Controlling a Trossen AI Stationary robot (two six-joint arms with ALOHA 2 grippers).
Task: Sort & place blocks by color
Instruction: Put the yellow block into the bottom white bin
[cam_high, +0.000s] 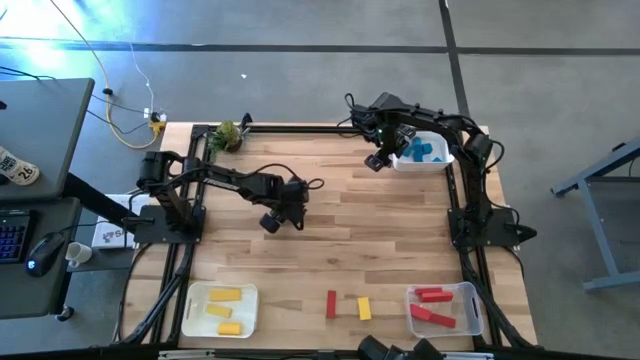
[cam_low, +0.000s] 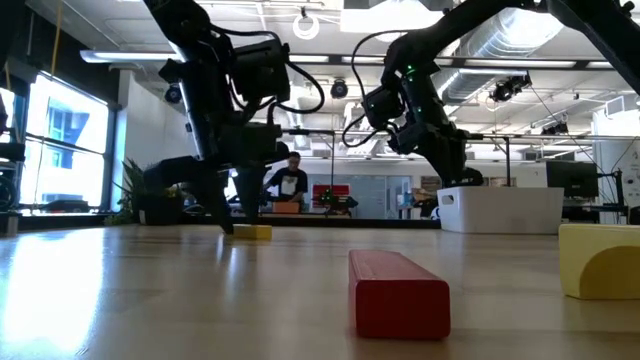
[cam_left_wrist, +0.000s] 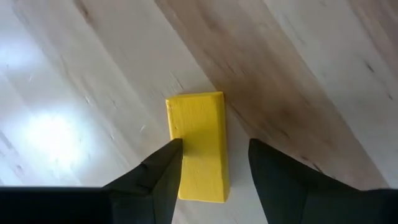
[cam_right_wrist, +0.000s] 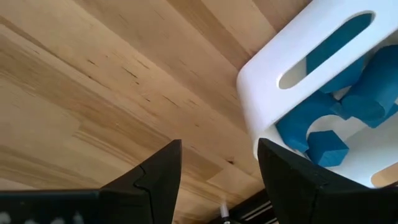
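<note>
A yellow bar (cam_left_wrist: 198, 146) lies flat on the wooden table, and in the low view the yellow bar (cam_low: 252, 231) shows just beside my left fingers. My left gripper (cam_left_wrist: 214, 143) is open and stands low over the table's middle (cam_high: 278, 218), with one finger on each long side of the bar. My right gripper (cam_right_wrist: 219, 144) is open, holds nothing and hovers at the far right (cam_high: 380, 160), beside the corner of a white bin (cam_right_wrist: 267, 81) that holds blue blocks (cam_right_wrist: 323, 118). My left gripper comes at the yellow bar from above, its fingers standing across the bar's width. One fingertip (cam_left_wrist: 168, 163) overlaps the bar's long edge (cam_left_wrist: 173, 127), and I cannot tell whether it touches. The other finger stands apart. The bar lies flat on the table.
At the near edge, a white tray (cam_high: 195, 300) holds yellow blocks and a clear bin (cam_high: 470, 290) holds red ones. Between them a red bar (cam_high: 331, 304) and a yellow block (cam_high: 364, 308) lie loose. A green clump (cam_high: 227, 135) sits at the far left corner.
</note>
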